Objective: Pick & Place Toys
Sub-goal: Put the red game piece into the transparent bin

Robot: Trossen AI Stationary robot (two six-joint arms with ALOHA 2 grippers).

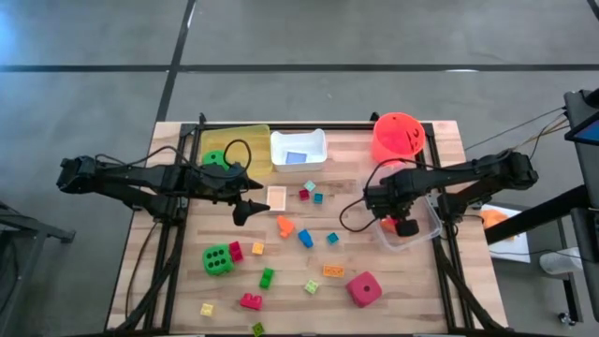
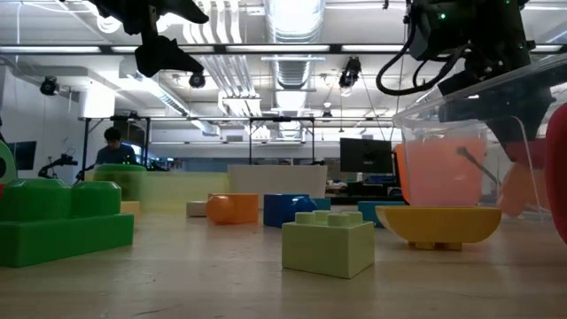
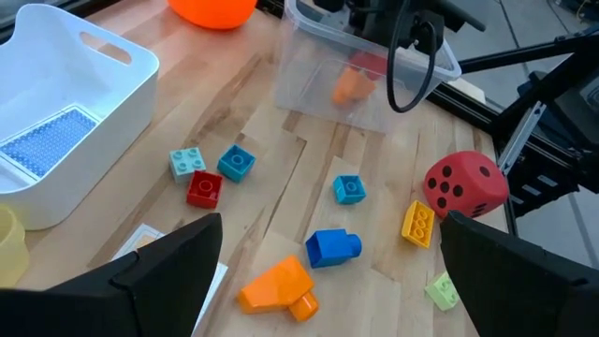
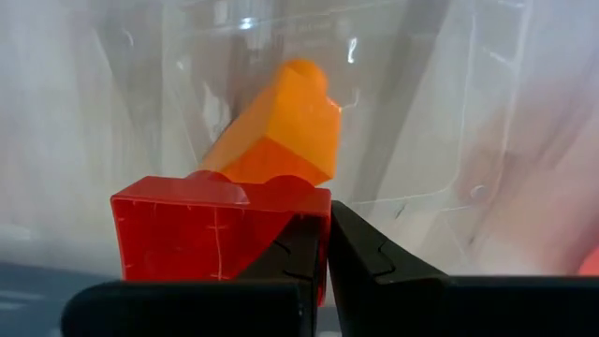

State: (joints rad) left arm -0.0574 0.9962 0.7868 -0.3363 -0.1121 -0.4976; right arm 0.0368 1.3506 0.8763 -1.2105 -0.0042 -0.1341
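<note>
My right gripper (image 4: 328,211) points down into the clear tray (image 1: 426,229) at the table's right, fingers shut on the thin wall of a red brick. The red brick (image 4: 206,234) is held with one finger inside its hollow underside, and an orange brick (image 4: 281,131) lies just past it in the tray. My left gripper (image 3: 328,281) hangs open above the table's middle left (image 1: 248,211), over a square card (image 1: 276,197). Loose bricks lie around it, such as an orange one (image 1: 284,225) and a blue one (image 1: 305,238). A green die (image 1: 218,259) and a pink-red die (image 1: 364,288) rest on the near half. My right gripper comes from above with its shut fingers pinching the wall at the red brick's end (image 4: 281,234). One finger (image 4: 304,253) overlaps that end in the wrist view.
A yellow tray (image 1: 251,140) holding a second green die (image 1: 215,159) and a white tray (image 1: 298,148) holding a blue card (image 1: 296,159) stand at the far edge. An orange-red bucket (image 1: 398,136) stands at the far right. Several small bricks dot the near edge.
</note>
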